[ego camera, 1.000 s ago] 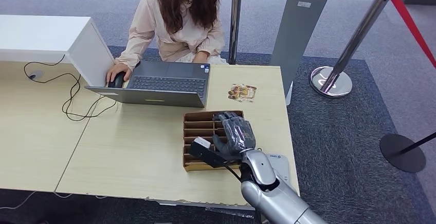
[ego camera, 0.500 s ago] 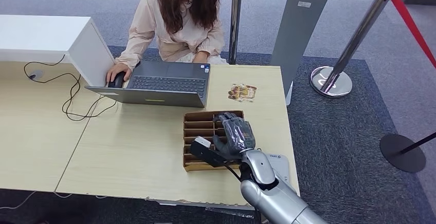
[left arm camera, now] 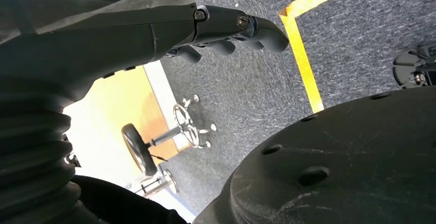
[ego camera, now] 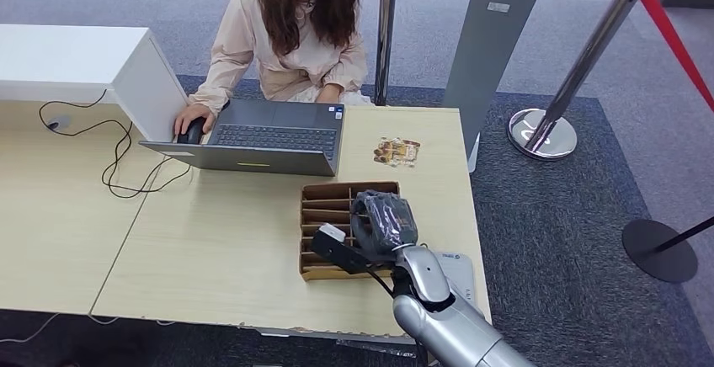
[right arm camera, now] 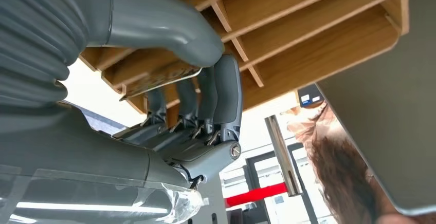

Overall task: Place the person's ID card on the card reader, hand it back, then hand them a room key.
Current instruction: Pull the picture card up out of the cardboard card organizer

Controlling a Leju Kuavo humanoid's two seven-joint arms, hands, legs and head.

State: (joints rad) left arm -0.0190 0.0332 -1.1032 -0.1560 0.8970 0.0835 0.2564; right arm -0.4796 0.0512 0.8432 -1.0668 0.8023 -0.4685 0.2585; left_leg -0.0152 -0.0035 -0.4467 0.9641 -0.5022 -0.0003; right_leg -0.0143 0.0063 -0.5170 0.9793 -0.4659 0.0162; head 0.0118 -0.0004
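Right robot hand (ego camera: 384, 224) at lower centre of the head view, over the right side of the slotted wooden card box (ego camera: 324, 215) on the worktop (ego camera: 219, 249). In the right wrist view, thumb and fingers (right arm camera: 226, 95) pinched on a thin flat card (right arm camera: 162, 78) at a box slot (room key or ID, cannot tell which). Box dividers (right arm camera: 288, 16) run across the upper part of that view.

Patterned card (ego camera: 396, 151) flat on the worktop, upper centre-right, beyond the box and just right of the open laptop (ego camera: 261, 138). White card reader (ego camera: 459, 270) at the near right worktop edge, partly behind the right forearm.

Left robot hand (left arm camera: 226, 29) hanging over dark carpet, fingers curled in, nothing held.

Person (ego camera: 290, 30) seated at top centre, one hand on a mouse (ego camera: 193, 131) left of the laptop.
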